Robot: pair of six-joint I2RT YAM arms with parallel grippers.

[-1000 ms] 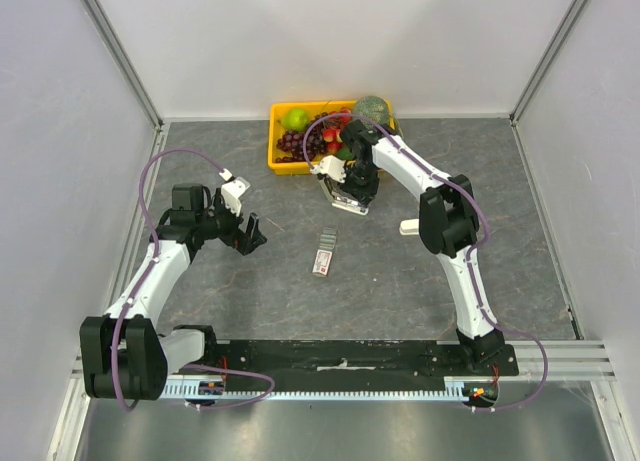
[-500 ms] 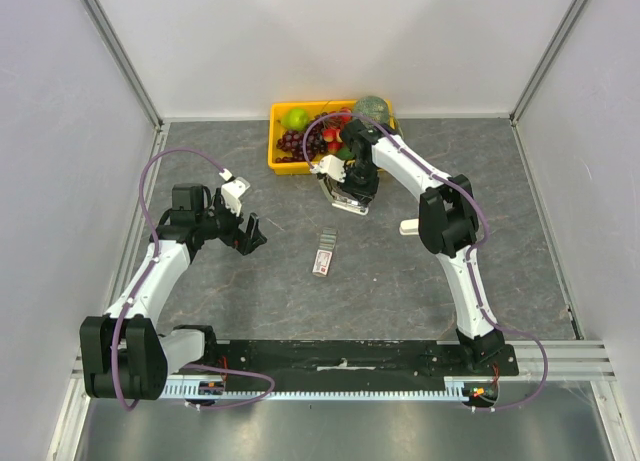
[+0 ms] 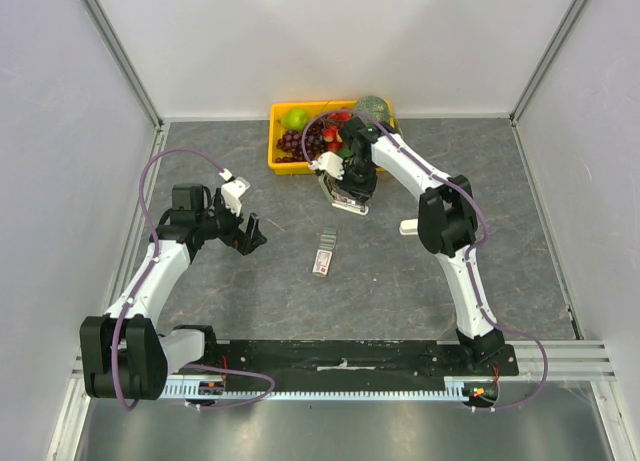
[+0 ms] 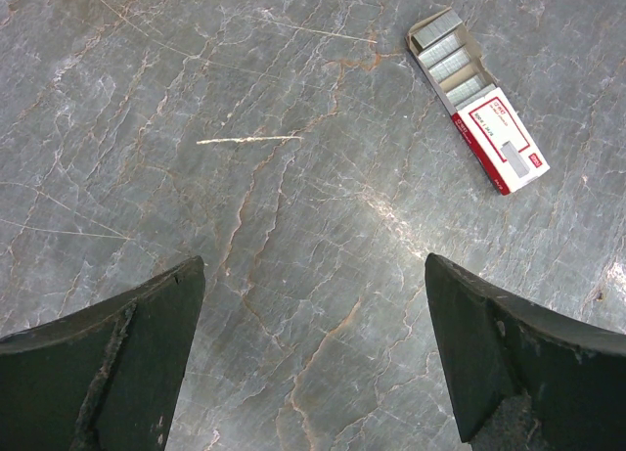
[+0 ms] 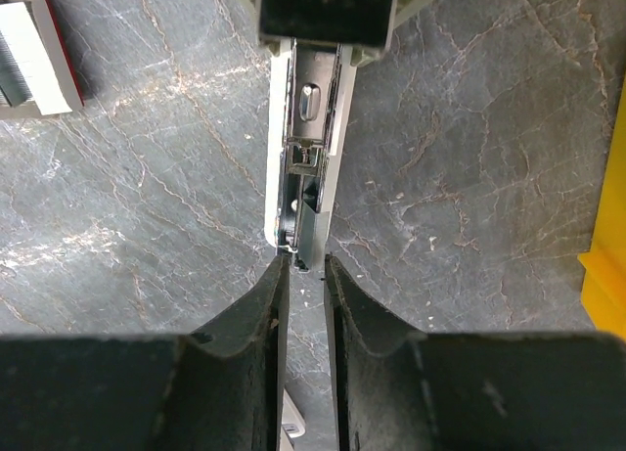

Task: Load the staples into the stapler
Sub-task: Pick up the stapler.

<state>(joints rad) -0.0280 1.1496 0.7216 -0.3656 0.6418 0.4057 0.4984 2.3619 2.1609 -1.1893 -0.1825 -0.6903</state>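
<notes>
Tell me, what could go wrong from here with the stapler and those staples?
1. The right gripper flanks only the thin tip of the open stapler; the stapler might slip or twist there.
2. The box of staples lies open with its strips exposed; a clumsy pick by the wide-open left gripper could scatter them.

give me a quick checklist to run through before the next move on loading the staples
1. small red-and-white cardboard staple box open, silvery strips exposed: ok
2. white stapler opened, its metal channel facing up: ok
3. left tool open and holding nothing: ok
4. right tool gripping the stapler's end: cannot tell; its tips flank it closely
5. box lying apart from the stapler, in the left tool's view: ok
6. channel free of old staples: cannot tell
</notes>
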